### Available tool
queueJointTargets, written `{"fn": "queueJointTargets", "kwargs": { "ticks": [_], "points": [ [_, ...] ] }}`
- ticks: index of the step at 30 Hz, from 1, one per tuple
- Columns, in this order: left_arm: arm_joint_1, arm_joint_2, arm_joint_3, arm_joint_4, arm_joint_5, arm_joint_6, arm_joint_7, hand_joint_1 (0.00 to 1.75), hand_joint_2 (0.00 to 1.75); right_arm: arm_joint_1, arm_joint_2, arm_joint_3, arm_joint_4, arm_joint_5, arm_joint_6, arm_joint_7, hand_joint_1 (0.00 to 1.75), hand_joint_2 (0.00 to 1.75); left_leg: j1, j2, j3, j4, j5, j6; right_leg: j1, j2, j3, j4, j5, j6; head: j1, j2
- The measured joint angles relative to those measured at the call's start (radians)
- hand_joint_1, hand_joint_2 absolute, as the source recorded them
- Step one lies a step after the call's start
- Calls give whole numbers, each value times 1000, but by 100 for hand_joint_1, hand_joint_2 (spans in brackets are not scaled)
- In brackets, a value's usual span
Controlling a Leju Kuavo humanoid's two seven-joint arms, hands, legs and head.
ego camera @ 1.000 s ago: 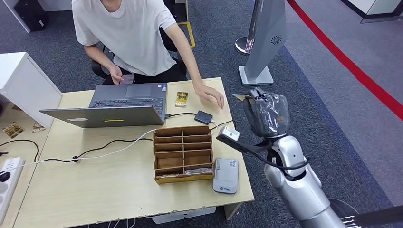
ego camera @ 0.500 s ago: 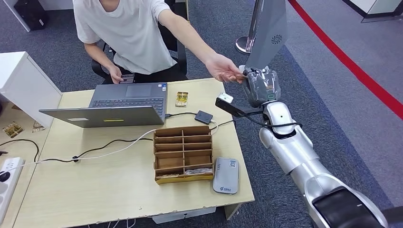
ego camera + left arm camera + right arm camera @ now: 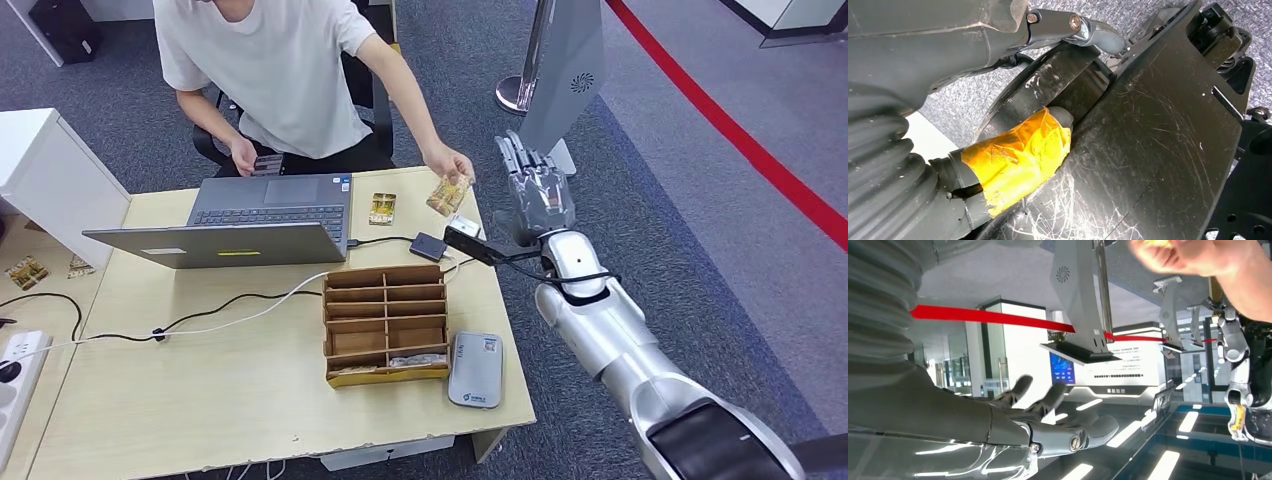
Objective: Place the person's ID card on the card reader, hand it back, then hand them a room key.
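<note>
My right hand (image 3: 535,185) stands raised at the upper right of the head view, past the worktop's (image 3: 250,400) right edge, fingers straight and spread with nothing in them. In the right wrist view the same fingers (image 3: 1048,400) reach out apart against the lobby background, empty. Just left of it, the person's hand (image 3: 448,165) pinches a small patterned yellow card (image 3: 447,194), tilted, above the far right corner of the worktop (apart from my fingers, not touching them). A second card of the same look (image 3: 382,208) lies flat on the worktop beside the laptop (image 3: 240,225). The person's other hand (image 3: 245,158) holds a dark phone (image 3: 268,163) behind the laptop.

The black card reader (image 3: 428,246) sits right of the laptop, its cable running left. In front of it stands the brown compartment box (image 3: 384,322), with something pale lying in its nearest right slot. A grey device (image 3: 475,368) lies just beside the box's right wall, near the front edge.

My left hand (image 3: 1013,155) hangs down against dark body parts, a yellow-taped finger showing; I cannot tell whether it is open or closed.
</note>
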Motion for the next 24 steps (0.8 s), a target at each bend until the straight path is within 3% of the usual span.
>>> {"fn": "queueJointTargets", "kwargs": {
  "ticks": [4, 10, 18, 24],
  "points": [
    [0, -1, 0, 0, 19, 2, 0, 0, 175, 40, 0, 4, -47, -11, -24, -21, 0, 175, 0, 0, 0, 0, 0, 0, 0, 0, 0, 0, 0, 0, 0, 0],
    [3, -6, 0, 0, 59, 13, 0, 0, 175, 235, -8, 1, -306, 2, -52, -40, 0, 175, 0, -1, 0, 0, -1, -1, 0, 0, -1, -1, -1, 0, 0, 0],
    [12, -20, 0, 0, 133, 54, 2, 0, 175, 699, -65, -1, -819, 57, -124, -101, 0, 175, 0, -5, -1, -1, -4, -1, 0, -6, 0, -1, -5, -1, 0, 0],
    [13, -24, 0, 0, 142, 65, 2, 0, 175, 864, -125, 36, -983, 89, -128, -60, 0, 175, -1, -4, 0, -1, -4, -1, 0, -4, 0, -1, -5, -1, 0, 0]
  ]
}}
